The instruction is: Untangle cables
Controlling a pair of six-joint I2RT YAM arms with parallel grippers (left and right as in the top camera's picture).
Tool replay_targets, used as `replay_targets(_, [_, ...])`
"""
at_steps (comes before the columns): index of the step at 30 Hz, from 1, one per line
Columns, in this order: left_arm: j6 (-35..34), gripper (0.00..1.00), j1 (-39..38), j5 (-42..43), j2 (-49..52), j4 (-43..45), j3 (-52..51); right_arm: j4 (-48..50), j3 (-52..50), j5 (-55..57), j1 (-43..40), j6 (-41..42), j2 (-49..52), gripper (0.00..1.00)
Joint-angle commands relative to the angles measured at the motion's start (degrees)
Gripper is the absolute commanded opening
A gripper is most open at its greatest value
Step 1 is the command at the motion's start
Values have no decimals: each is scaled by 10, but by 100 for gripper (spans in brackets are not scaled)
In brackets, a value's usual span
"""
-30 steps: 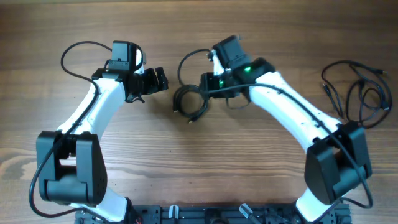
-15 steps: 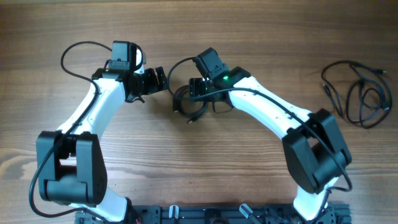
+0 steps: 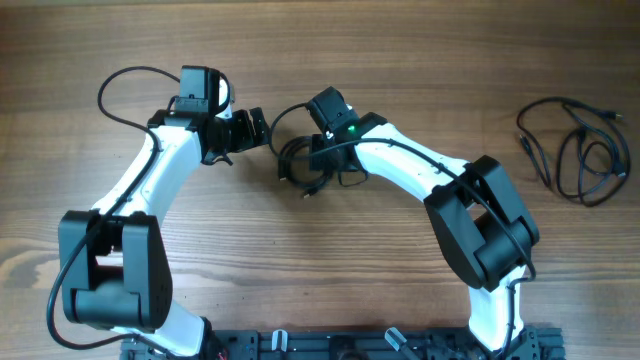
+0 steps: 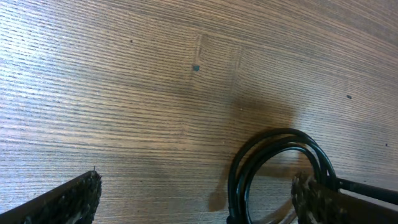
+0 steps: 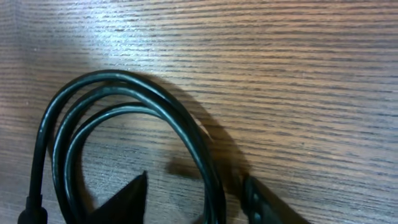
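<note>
Colour record, items on wooden table [image 3: 300,280]
Table: mid-brown wood grain, fine darker streaks, one small bluish speck [image 4: 196,68]. Coiled cables [image 5: 118,79]: glossy black. Loose cables [image 3: 575,150] at the far right: black. Left arm [image 3: 160,175] and right arm [image 3: 410,170]: white shells, black joints, black wires; green light [image 3: 352,127] on the right arm's wrist.
</note>
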Motion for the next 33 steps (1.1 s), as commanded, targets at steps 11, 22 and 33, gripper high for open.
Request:
replay_targets(11, [-5, 100, 2, -7, -4, 2, -5, -31, -7, 8, -2, -7, 15, 4])
replay_targets(22, [-5, 100, 2, -7, -4, 2, -5, -183, 19, 120, -101, -21, -191, 4])
replay_targets(33, [-5, 100, 1, -7, -4, 1, -5, -243, -2, 164, -349, -14, -212, 8])
